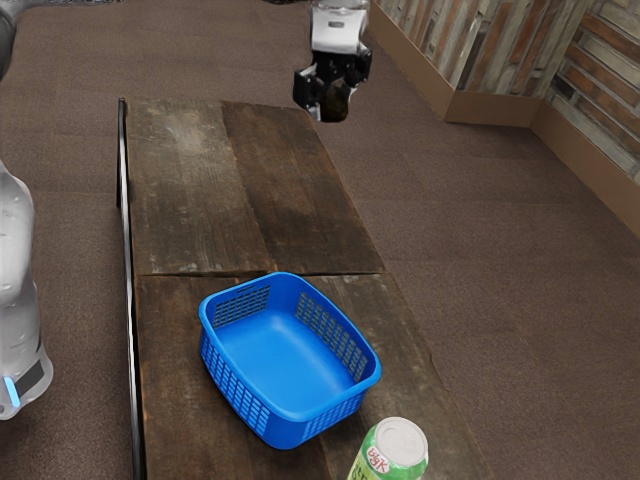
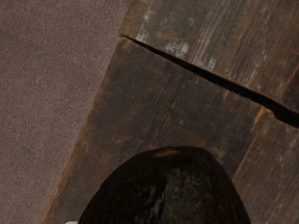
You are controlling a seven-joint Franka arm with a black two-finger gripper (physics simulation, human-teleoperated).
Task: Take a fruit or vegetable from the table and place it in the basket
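While the wrist view crops the dark avocado (image 2: 168, 191), the gripper (image 1: 332, 92) clasps it, pointing down, at the exterior view's upper middle.

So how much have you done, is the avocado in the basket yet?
Not yet. The picking up looks done: my gripper has the avocado up in the air. The basket has nothing inside. What's left is carrying it over there and letting go.

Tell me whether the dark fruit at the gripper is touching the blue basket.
Apart. The exterior view shows the dark fruit up in the gripper, with a wide stretch of table visible between it and the blue basket.
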